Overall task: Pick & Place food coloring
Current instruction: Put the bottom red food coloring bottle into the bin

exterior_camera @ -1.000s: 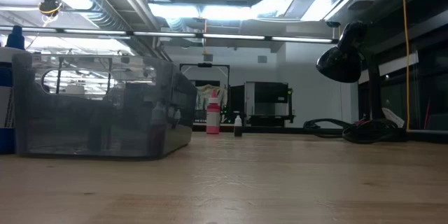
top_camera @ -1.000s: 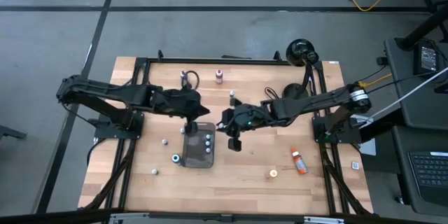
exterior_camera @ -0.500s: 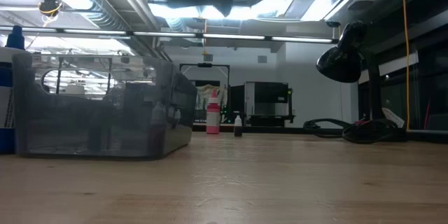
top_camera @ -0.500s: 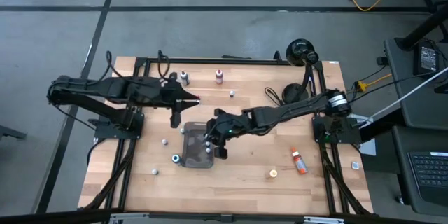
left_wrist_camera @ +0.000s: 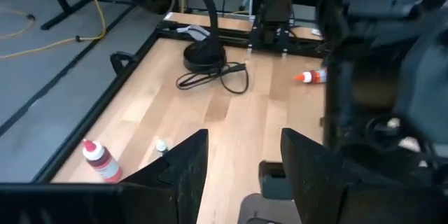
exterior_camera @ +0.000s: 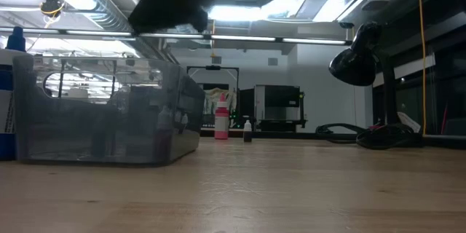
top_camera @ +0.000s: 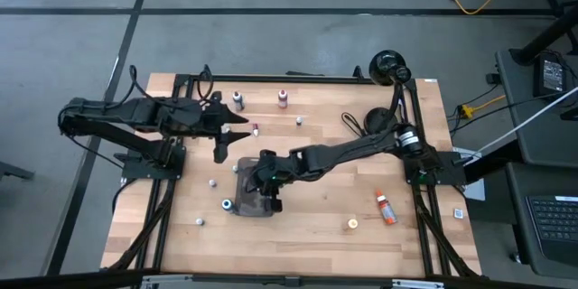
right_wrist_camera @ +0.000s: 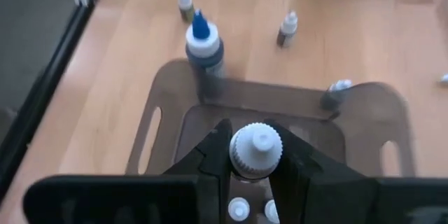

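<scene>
A: Left gripper [top_camera: 237,129] is up over the back-left of the table, fingers [left_wrist_camera: 183,170] parted with nothing between them. It's well clear of the tray [top_camera: 244,202].

B: And what's loose on that side?

A: From my high view: a small bottle [top_camera: 238,100] near the back edge, a red-capped one [top_camera: 283,98] beside it to the right, another tiny one [top_camera: 299,122] just past that. Front-left of the tray I see a blue-capped bottle [top_camera: 226,204] and two tiny white ones [top_camera: 212,181] on the wood.

B: Right arm?

A: Right gripper [right_wrist_camera: 256,175] is over the tray, jaws clamped on a white-capped food coloring bottle [right_wrist_camera: 256,147], held above the tray floor. Two more white caps [right_wrist_camera: 238,210] sit in the tray under it. Blue-capped bottle [right_wrist_camera: 204,42] stands just outside the tray's wall in my wrist view.

B: Anything further right?

A: An orange-and-white bottle [top_camera: 386,208] lying on its side, and a small orange one [top_camera: 352,224] near it, both well apart from the tray. Black desk lamp [top_camera: 389,67] at the back-right corner.
</scene>
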Robot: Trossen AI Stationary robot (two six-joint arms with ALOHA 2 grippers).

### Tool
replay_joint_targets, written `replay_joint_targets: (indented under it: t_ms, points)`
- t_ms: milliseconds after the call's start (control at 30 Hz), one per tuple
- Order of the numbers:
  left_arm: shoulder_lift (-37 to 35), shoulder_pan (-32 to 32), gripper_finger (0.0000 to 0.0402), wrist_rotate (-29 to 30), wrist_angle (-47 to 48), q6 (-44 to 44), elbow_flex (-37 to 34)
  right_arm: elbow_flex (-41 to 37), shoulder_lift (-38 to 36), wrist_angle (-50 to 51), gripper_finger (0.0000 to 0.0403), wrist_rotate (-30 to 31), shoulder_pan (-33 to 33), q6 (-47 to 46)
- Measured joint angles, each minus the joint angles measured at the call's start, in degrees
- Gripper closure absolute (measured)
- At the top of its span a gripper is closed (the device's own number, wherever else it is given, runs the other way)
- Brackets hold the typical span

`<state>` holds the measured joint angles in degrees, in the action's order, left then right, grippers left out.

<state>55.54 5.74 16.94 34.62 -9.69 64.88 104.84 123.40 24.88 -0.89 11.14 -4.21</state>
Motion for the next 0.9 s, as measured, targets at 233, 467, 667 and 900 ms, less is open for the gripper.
replay_joint_targets:
  t_ms: [233,467,667,900]
  points:
    - [-3.2,0.0,0.0236,0.2,-0.3,0.0,0.0,0.1,1.9,-1.0,0.0327,-0.7,-0.2,-0.1]
    - [-5.9,0.0,0.0242,1.4,-0.1,-0.5,0.0,0.1,3.4,-3.0,0.0327,-0.4,-2.2,-3.3]
    - [-6.7,0.0,0.0243,1.4,-0.1,-0.5,0.0,0.1,4.8,-3.3,0.0327,-0.3,-3.7,-6.1]
    - [-6.7,0.0,0.0243,1.4,-0.1,-0.1,0.0,0.1,5.3,-4.0,0.0327,-0.3,-4.8,-6.0]
